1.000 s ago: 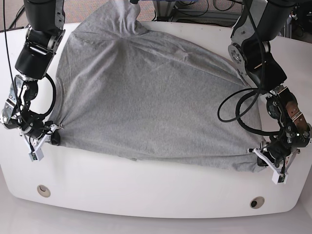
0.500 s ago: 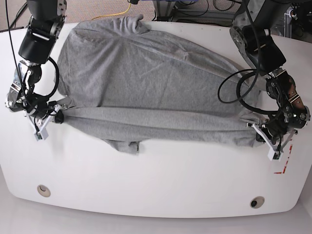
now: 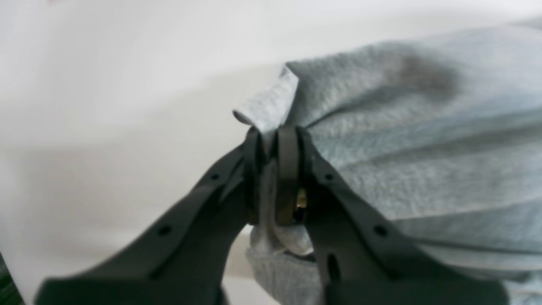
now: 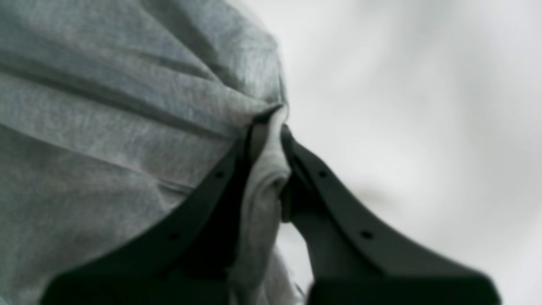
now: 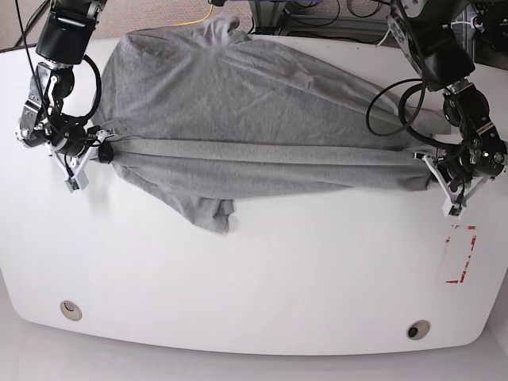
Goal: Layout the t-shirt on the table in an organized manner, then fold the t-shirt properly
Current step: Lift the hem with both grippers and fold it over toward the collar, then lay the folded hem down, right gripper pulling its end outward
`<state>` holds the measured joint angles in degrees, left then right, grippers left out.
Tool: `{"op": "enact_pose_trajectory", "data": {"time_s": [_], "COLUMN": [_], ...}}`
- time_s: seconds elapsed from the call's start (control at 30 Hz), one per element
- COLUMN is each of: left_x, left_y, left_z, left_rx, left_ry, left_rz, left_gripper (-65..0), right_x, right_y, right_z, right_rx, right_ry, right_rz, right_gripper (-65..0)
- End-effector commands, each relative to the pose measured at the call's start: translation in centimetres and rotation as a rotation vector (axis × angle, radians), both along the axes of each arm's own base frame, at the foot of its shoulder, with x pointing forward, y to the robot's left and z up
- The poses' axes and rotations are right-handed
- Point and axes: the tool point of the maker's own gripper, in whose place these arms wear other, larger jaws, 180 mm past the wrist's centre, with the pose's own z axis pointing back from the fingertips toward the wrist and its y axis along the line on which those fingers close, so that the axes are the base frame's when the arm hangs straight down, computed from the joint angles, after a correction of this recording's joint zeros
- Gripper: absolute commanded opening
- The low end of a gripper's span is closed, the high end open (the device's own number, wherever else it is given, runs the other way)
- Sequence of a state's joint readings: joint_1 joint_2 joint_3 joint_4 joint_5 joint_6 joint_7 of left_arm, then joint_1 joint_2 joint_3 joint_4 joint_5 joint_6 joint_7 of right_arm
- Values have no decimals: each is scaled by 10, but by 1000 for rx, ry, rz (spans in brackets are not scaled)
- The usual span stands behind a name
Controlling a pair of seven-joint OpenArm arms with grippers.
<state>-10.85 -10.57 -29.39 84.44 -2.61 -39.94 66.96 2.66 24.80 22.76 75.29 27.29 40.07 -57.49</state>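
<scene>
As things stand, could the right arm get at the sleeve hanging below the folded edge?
Probably not yet: the right gripper is shut on the t-shirt, stretching it against the left gripper. The sleeve lies exposed on the table.

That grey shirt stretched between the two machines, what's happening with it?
Two robot arms are handling a grey t-shirt on a white table. The left gripper and the right gripper each have their jaws shut on a bunched bit of the fabric at opposite ends, so a taut fold runs straight between them. A loose flap hangs below that line near the middle-left, and the rest lies rumpled toward the far edge. It is not laid flat or folded yet.
</scene>
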Motion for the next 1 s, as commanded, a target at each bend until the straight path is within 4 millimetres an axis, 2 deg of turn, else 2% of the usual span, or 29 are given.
{"op": "enact_pose_trajectory", "data": {"time_s": [0.0, 0.07, 0.13, 0.2, 0.23, 0.27, 0.37, 0.5, 0.67, 0.97], "left_x": [7, 3, -1, -2, -2, -3, -3, -3, -2, -2], "left_y": [12, 16, 19, 19, 19, 19, 19, 19, 17, 18], "left_z": [16, 15, 13, 12, 12, 12, 12, 12, 12, 12], "left_rx": [35, 46, 53, 54, 54, 54, 53, 53, 51, 51], "left_ry": [-42, -25, -7, -1, -1, 2, 2, 2, -1, 0], "left_rz": [1, 4, 7, 6, 6, 6, 6, 6, 5, 6], "left_gripper": [-650, -650, -650, -643, -636, -615, -583, -581, -581, -581], "right_x": [11, 10, 12, 17, 19, 23, 33, 52, 74, 94], "right_y": [-10, -9, -9, -12, -13, -12, -2, 7, 42, 77], "right_z": [20, 21, 28, 41, 46, 57, 71, 86, 73, 52], "right_rx": [-44, -46, -52, -68, -75, -88, -82, -71, 4, 118], "right_ry": [-58, -61, -83, -124, -138, -174, -229, -276, -240, -183], "right_rz": [9, 13, 16, 13, 12, 17, 26, 35, 82, 95], "right_gripper": [-553, -472, -355, -247, -219, -151, -57, -49, -59, -59]}}
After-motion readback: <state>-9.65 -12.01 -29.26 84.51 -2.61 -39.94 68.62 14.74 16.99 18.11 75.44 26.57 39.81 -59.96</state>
